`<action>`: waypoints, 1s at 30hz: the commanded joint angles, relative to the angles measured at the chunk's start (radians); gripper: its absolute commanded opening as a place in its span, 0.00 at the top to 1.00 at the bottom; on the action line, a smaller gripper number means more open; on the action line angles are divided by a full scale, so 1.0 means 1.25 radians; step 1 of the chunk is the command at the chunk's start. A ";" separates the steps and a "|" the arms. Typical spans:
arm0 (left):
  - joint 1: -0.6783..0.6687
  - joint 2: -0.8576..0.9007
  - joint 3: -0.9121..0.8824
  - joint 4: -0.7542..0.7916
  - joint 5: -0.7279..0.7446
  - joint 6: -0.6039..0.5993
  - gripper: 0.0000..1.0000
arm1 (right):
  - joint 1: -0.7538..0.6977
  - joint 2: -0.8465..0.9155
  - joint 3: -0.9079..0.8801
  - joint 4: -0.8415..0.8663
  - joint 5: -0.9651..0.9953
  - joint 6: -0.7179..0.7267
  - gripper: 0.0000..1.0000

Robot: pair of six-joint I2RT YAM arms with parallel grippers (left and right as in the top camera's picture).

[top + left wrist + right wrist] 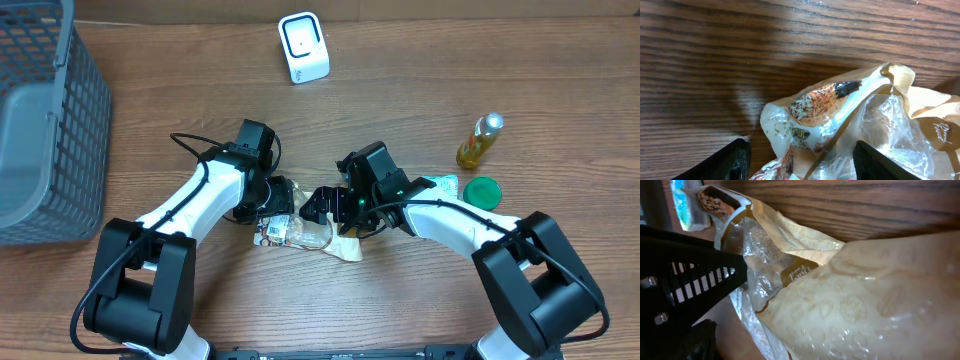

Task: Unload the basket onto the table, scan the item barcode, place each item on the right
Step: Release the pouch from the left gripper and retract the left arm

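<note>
Left gripper (801, 149) part open, straddling the snack bag (840, 115) on the surface (700, 60); right gripper (320, 207) gapes wide just beside it, holding nothing

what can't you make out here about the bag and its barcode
barcode: in sight on the bag overhead, but its print is too small to read; wrist views show only crinkled sections.
right gripper, second finger: right wrist view shows one finger; the other is out of sight.
packet: mostly under the right arm overhead.
</note>
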State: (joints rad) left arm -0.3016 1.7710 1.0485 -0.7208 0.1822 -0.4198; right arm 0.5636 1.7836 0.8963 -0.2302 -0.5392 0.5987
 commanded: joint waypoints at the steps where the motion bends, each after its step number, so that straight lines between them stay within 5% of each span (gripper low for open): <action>1: -0.006 -0.003 -0.012 0.000 -0.008 -0.011 0.31 | 0.008 0.029 -0.020 0.013 -0.010 0.031 0.06; 8: -0.006 -0.003 -0.012 0.000 -0.008 -0.008 0.31 | 0.008 0.029 -0.021 0.056 -0.011 0.045 0.23; 13: -0.006 -0.003 -0.012 0.000 -0.008 -0.008 0.31 | 0.008 0.029 -0.021 0.071 -0.041 0.045 0.54; 30: -0.006 -0.003 -0.012 0.000 -0.008 -0.005 0.30 | -0.013 0.029 -0.021 0.120 -0.117 0.004 0.69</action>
State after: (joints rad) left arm -0.3008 1.7710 1.0485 -0.7204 0.1715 -0.4198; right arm 0.5503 1.8099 0.8730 -0.0902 -0.6498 0.6350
